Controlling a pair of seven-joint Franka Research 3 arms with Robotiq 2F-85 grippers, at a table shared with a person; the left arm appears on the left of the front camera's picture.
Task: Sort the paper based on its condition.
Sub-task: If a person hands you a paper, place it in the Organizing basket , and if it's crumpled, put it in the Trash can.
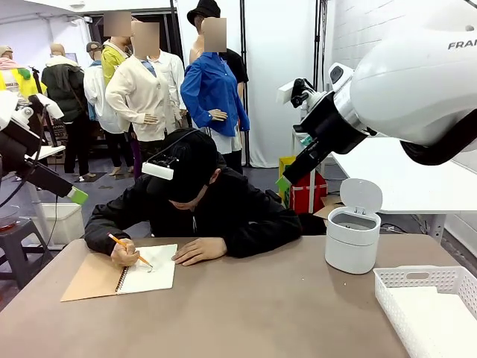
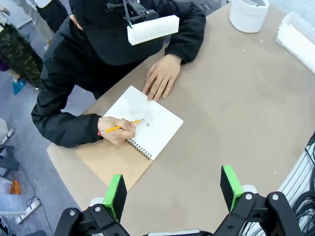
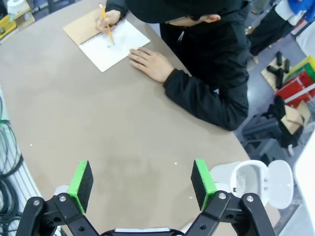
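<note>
A person in black leans over the far side of the brown table [image 1: 261,313] and writes with a yellow pencil [image 1: 128,252] on the white page of an open spiral notebook [image 1: 119,276] with a tan cover, also in the left wrist view as the notebook [image 2: 142,130] and in the right wrist view as the notebook [image 3: 106,42]. No crumpled ball of paper is in view, but white sheets of paper lie in the white lattice basket. My left gripper [image 2: 173,187] hangs open high above the table's left part, at the gripper [image 1: 74,195]. My right gripper [image 3: 141,178] is open and empty, raised at the right, at the gripper [image 1: 285,181].
A white bin [image 1: 352,239] with its lid flipped up stands at the far right of the table, seen too as the bin [image 3: 251,179] and the bin [image 2: 248,14]. A white lattice basket [image 1: 428,298] sits at the near right corner. The person's free hand [image 1: 197,251] rests flat beside the notebook.
</note>
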